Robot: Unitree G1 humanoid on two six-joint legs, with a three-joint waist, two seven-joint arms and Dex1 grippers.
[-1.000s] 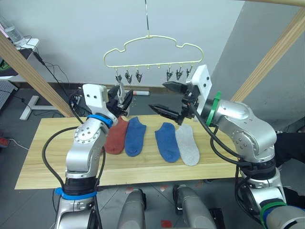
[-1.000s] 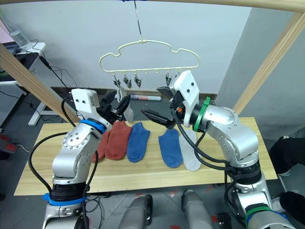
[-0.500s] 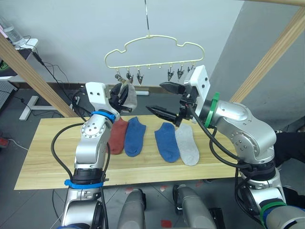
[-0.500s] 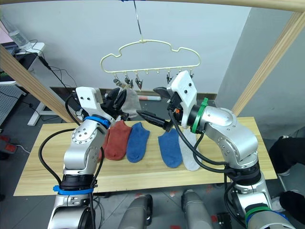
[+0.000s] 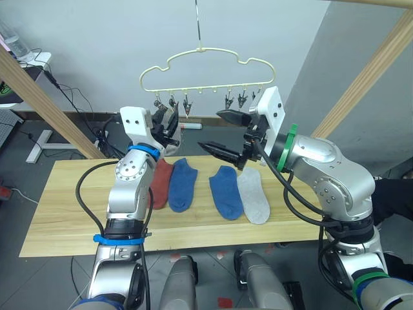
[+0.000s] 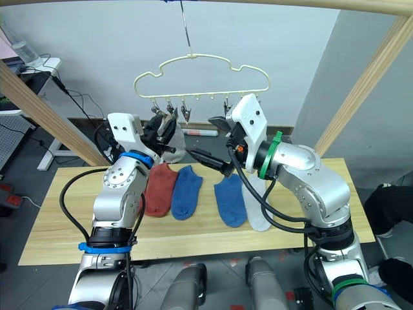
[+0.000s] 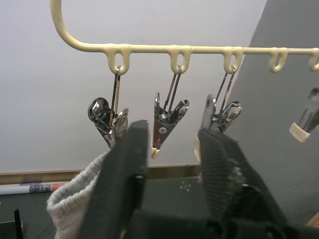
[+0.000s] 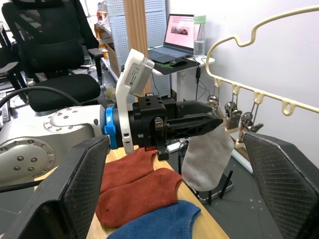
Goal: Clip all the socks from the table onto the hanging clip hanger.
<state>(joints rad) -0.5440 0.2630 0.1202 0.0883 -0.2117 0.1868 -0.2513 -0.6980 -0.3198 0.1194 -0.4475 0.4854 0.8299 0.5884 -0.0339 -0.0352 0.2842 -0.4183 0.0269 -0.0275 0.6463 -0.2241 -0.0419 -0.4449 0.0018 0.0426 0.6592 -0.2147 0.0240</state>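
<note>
Grey wall and slanting wooden poles are framing the scene, with the pale wooden table [image 5: 77, 213] stretching across below. On it five socks are lying in a row: two rust-red socks [image 8: 139, 191] overlapping at the robot's left, the visible one [image 5: 159, 184] partly hidden behind the left arm, then a blue sock [image 5: 183, 184], a second blue sock [image 5: 226, 192] and a grey sock [image 5: 254, 196] touching its right edge.

Above the table the clip hanger [image 5: 206, 71] is hanging by its metal hook, its silver clips [image 7: 167, 122] dangling in two groups of three along the lower bar.

The left gripper [image 6: 169, 129] is raised just under the leftmost group of clips, its fingers [image 7: 122, 184] apart and holding nothing, beside the second grey sock [image 8: 207, 154], which is hanging from the leftmost clip. In the left wrist view the sock's edge [image 7: 75, 204] is sitting at the first clip.

The right gripper [image 5: 222, 132] is hovering near the middle of the hanger, below the right group of clips, with its two fingers [image 8: 284, 179] spread wide and holding nothing.
</note>
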